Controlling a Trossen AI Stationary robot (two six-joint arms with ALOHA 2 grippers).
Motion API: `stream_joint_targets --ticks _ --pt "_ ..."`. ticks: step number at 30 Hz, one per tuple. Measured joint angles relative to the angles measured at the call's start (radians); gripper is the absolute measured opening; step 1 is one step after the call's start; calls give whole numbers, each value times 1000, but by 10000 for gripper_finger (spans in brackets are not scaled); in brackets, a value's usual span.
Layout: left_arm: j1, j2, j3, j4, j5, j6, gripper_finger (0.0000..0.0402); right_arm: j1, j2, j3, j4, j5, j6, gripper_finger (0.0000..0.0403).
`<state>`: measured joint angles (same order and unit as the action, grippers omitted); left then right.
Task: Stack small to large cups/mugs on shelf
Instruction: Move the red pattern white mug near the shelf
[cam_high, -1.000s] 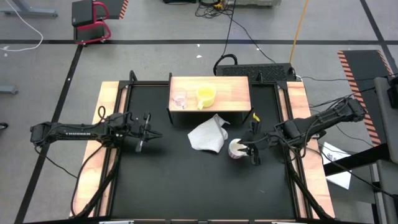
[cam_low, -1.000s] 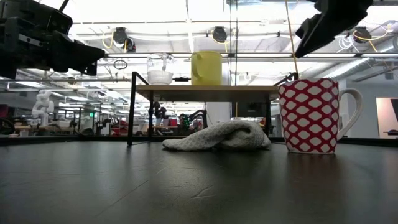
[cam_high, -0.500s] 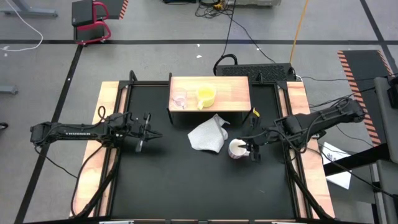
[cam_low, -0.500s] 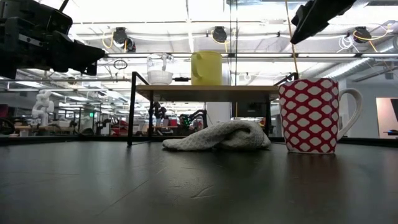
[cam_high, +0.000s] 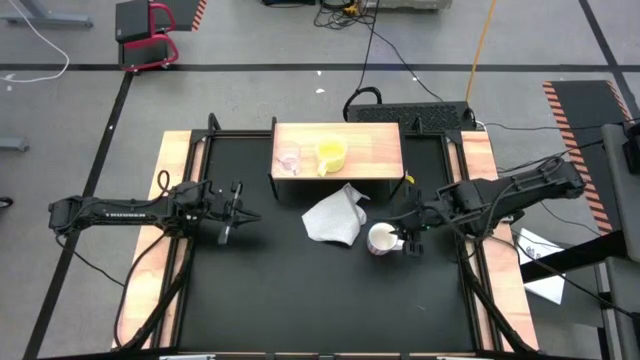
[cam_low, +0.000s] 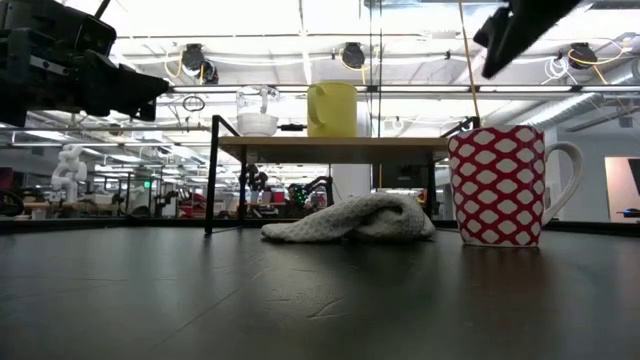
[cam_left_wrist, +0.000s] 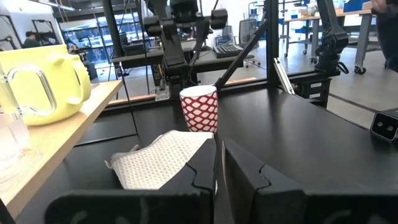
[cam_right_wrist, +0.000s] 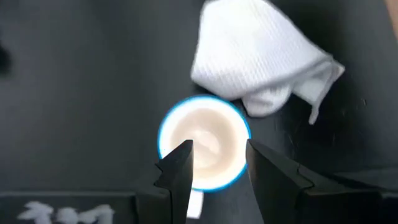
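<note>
The white mug with a red pattern (cam_low: 497, 185) stands upright on the black tabletop, right of the grey-white cloth (cam_high: 335, 218). My right gripper (cam_right_wrist: 217, 168) is open and points down above the mug (cam_right_wrist: 202, 149), clear of its rim; its tip shows high in the low view (cam_low: 520, 30). The clear glass cup (cam_high: 289, 158) and the yellow cup (cam_high: 332, 153) stand side by side on the light-wood shelf (cam_high: 375, 150). My left gripper (cam_high: 232, 212) is shut and empty, held above the table's left part.
The cloth lies crumpled on the table between the shelf and the mug, close to the mug's left side. The shelf's right half is bare wood. Wooden strips run along the table's left and right edges (cam_high: 490, 190).
My right gripper has shifted a little toward the table's right, still by the mug, and has risen slightly. The mug, the cloth and the cups on the shelf have stayed where they were.
</note>
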<state>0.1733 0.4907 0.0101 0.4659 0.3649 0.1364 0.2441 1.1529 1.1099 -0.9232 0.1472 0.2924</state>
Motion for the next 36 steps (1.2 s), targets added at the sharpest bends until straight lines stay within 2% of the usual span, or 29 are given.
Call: stream_joint_targets --ticks 8,15,19,27,36 --pt "0 0 0 0 0 -1 31 -55 98 0 -25 -29 -49 141" --pt "0 0 0 1 0 -10 31 -116 151 0 -5 -126 -105 141" --pt "0 0 0 1 0 -15 31 -134 165 0 -4 -133 -130 141" --pt "0 0 0 1 0 -15 31 -147 166 -1 6 -211 -163 141" --pt "0 0 0 0 0 -15 31 -150 166 -2 6 -178 -167 141"
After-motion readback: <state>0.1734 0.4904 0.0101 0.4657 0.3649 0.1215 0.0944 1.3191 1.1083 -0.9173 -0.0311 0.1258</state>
